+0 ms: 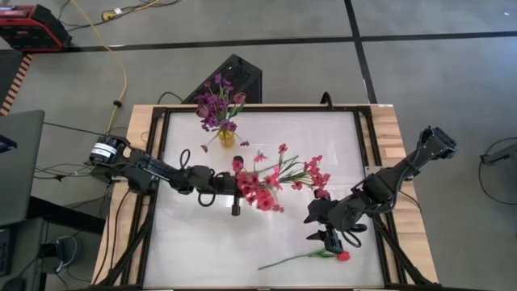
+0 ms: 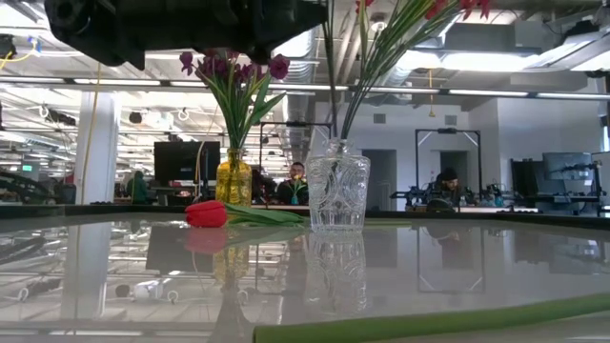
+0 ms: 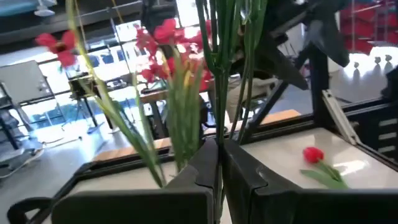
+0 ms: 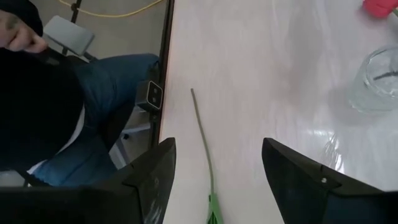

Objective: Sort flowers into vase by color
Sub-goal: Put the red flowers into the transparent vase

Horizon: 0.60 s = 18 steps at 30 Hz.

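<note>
A clear glass vase (image 2: 336, 191) holds red flowers (image 1: 279, 174) on green stems, which fan out toward the table's right. My left gripper (image 1: 237, 194) is beside that bunch, shut on stems (image 3: 219, 149). A yellow vase (image 1: 226, 136) near the far edge holds purple flowers (image 1: 216, 103). A red tulip (image 1: 343, 256) lies flat near the near edge, its stem (image 4: 202, 137) pointing left. My right gripper (image 1: 321, 230) hovers open well above it, its fingers either side of the stem's line (image 4: 217, 149). A second red tulip (image 2: 207, 213) lies beside the glass vase. My left gripper pinches thin dark green stems (image 3: 217, 124) between its two fingers, coming level from the table's left, across them. One stem or several, I cannot tell. The stems stand about upright and rise past the fingers to red blooms (image 3: 165, 50); their lower ends are hidden.
Purple blooms droop from the yellow vase. Dark frame rails (image 1: 367, 137) run along the table's edges. A person in jeans (image 4: 106, 93) sits past the near edge. Bare white tabletop (image 1: 194, 250) shows in the near left part.
</note>
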Each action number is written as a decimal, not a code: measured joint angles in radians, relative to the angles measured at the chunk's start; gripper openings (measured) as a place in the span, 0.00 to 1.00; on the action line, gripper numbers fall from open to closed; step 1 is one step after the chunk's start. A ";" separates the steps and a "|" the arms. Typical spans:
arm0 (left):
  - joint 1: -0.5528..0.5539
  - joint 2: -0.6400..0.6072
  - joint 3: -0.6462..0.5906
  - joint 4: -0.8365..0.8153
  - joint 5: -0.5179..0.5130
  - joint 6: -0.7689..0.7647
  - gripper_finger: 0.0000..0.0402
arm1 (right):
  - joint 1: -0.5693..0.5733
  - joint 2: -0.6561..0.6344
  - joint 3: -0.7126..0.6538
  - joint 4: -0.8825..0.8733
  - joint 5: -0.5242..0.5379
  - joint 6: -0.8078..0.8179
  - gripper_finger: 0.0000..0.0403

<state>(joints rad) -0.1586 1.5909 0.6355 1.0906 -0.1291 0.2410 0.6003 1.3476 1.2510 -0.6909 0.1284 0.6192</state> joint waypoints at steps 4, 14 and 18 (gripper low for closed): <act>0.019 0.000 -0.001 0.007 0.013 -0.021 0.00 | 0.000 0.000 0.000 -0.018 0.000 -0.002 0.66; 0.024 0.000 -0.001 -0.035 -0.012 -0.105 0.00 | 0.000 0.000 0.000 -0.027 0.000 -0.002 0.66; 0.024 0.015 -0.001 -0.039 -0.016 -0.107 0.00 | 0.002 0.000 0.000 -0.038 0.000 0.002 0.66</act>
<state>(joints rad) -0.1342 1.6057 0.6342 1.0513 -0.1455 0.1345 0.6024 1.3476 1.2510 -0.7287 0.1282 0.6209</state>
